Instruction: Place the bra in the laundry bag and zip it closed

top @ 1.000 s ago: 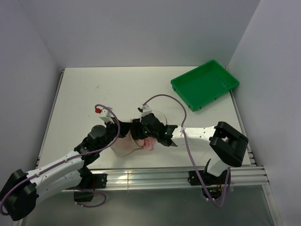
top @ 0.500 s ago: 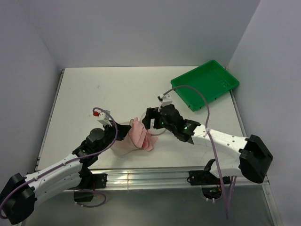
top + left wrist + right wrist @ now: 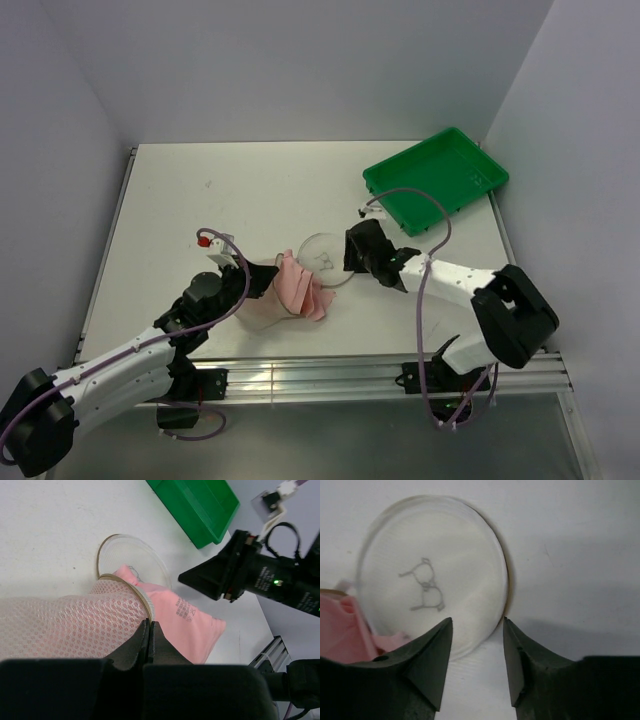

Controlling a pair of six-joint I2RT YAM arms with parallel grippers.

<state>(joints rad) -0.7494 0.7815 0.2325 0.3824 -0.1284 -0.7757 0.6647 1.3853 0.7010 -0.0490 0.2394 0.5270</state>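
The bra (image 3: pixel 303 288) is only partly inside the laundry bag (image 3: pixel 75 625). Its pink end pokes out past the rim, just in front of the left claw (image 3: pixel 150 625). That claw is squeezed tight on the mesh rim of one half of the bag. The bag's other round half lies flat on the tabletop (image 3: pixel 200 200), right under the right claw (image 3: pixel 477 622). The right claw's two fingers stand apart, one on each side of that flat half's edge, and they pinch nothing that I can see.

I think the job is about halfway done. The bra has to be tucked all the way in. Then the flat half must fold over it, and the zip must be pulled all the way round. The zip is not closed at all yet. A green tray (image 3: pixel 435 180) sits well beyond the right claw.
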